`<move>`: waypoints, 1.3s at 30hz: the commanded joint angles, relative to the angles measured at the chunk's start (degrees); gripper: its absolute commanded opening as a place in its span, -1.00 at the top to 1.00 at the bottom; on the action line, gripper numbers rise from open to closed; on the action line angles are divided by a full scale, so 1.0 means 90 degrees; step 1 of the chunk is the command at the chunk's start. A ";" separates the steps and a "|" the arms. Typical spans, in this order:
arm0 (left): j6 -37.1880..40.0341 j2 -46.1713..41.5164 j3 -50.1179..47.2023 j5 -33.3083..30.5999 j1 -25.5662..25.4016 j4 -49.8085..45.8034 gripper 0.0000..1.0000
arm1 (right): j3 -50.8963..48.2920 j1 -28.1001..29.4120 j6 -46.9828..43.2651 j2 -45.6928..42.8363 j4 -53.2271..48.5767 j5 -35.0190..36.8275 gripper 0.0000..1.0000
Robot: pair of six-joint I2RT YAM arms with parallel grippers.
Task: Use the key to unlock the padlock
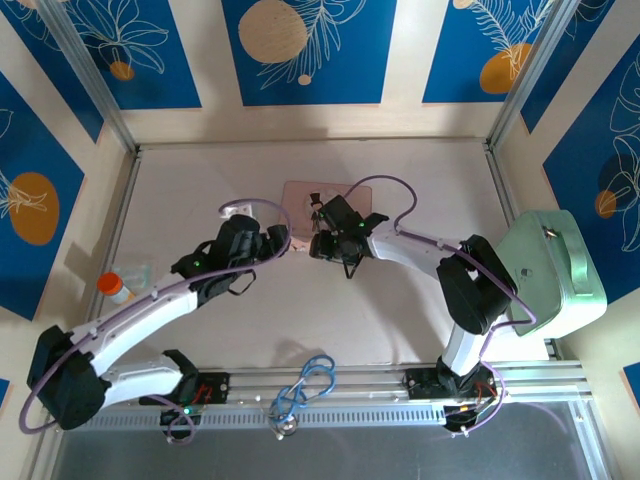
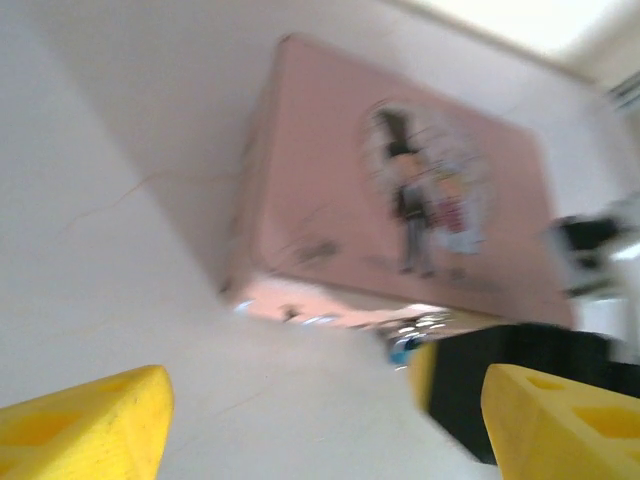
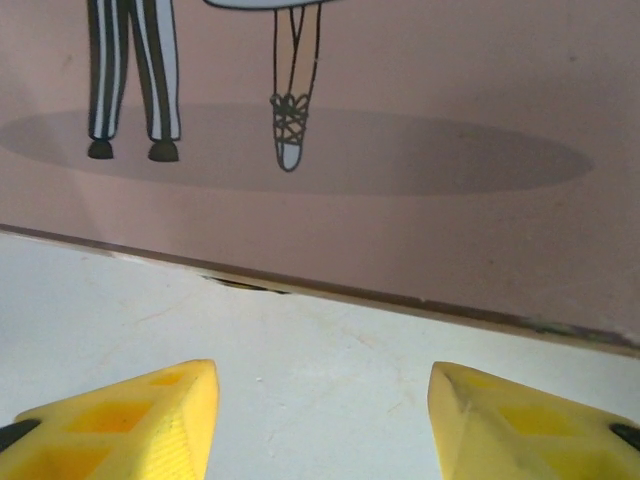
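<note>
The pink picture box (image 1: pixel 305 200) lies flat on the table, mid-back. In the blurred left wrist view the tiny blue padlock (image 2: pixel 404 350) hangs at the near edge of the pink box (image 2: pixel 400 200), with silvery glints beside it. My left gripper (image 2: pixel 325 400) is open, short of the box and left of the padlock. My right gripper (image 3: pixel 322 400) is open over bare table, just in front of the box's lid (image 3: pixel 400 150). From above, the left gripper (image 1: pixel 283 240) and the right gripper (image 1: pixel 320 243) nearly meet at the box's front edge. I cannot make out the key.
A pale green case (image 1: pixel 555 270) with a handle stands at the right edge. A small bottle with an orange cap (image 1: pixel 115 287) lies at the left. A blue cable loop (image 1: pixel 305 385) hangs at the front rail. Blue patterned walls enclose the table.
</note>
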 commanded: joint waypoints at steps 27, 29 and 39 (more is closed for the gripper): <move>0.0331 0.2991 0.1963 0.2581 0.1657 -0.0246 -0.31 | 0.0876 0.0642 -0.0492 0.0564 -0.0840 0.1934 -0.13; 0.0394 0.3210 0.2044 0.2602 0.1672 -0.0248 -0.31 | 0.0648 0.0523 -0.0635 0.0398 -0.0526 0.1593 -0.10; 0.0237 0.3340 0.1453 0.2884 0.1677 0.0138 -0.07 | 0.0566 0.0478 -0.1172 0.0519 -0.0078 0.1327 -0.14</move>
